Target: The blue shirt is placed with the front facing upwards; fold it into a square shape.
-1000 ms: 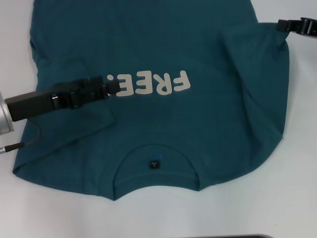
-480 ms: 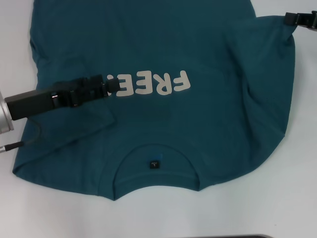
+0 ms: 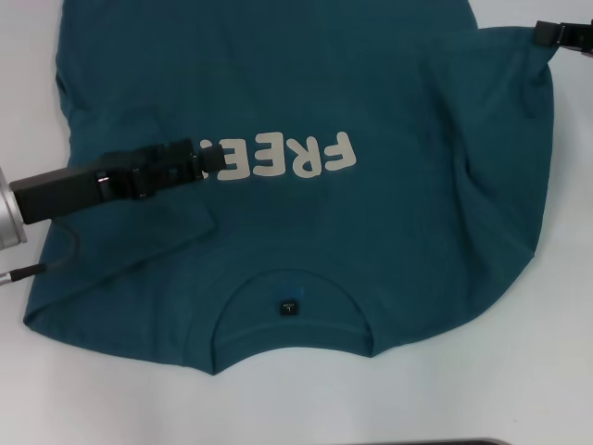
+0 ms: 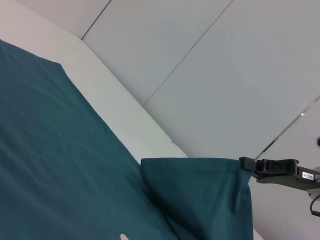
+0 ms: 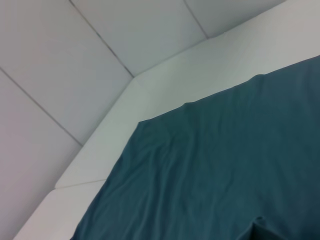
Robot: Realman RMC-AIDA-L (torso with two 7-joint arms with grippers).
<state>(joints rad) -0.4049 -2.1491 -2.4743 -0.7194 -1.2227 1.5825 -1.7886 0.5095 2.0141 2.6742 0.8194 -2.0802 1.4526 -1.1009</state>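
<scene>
Overhead, the left end effector (image 3: 211,159) hovers open over the blue shirt (image 3: 371,232); the right end effector (image 3: 542,34) pinches its lifted edge.

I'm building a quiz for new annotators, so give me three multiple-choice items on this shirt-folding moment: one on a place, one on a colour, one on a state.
1. Where is the left end effector?
A. Over the blue shirt, at the chest lettering
B. Off the shirt, on the white table
C. At the neck label

2. What colour is the lettering?
A. Black
B. Cream
C. Red

3. What is the state of the shirt edge at the right end effector?
A. Lying flat
B. Raised off the table
C. Rolled into a tube

Answers: 1 A, the head view shows its tip at the letters' end. 2 B, the letters read pale cream on teal. 3 B, the left wrist view shows the cloth hanging lifted from that end effector.
</scene>
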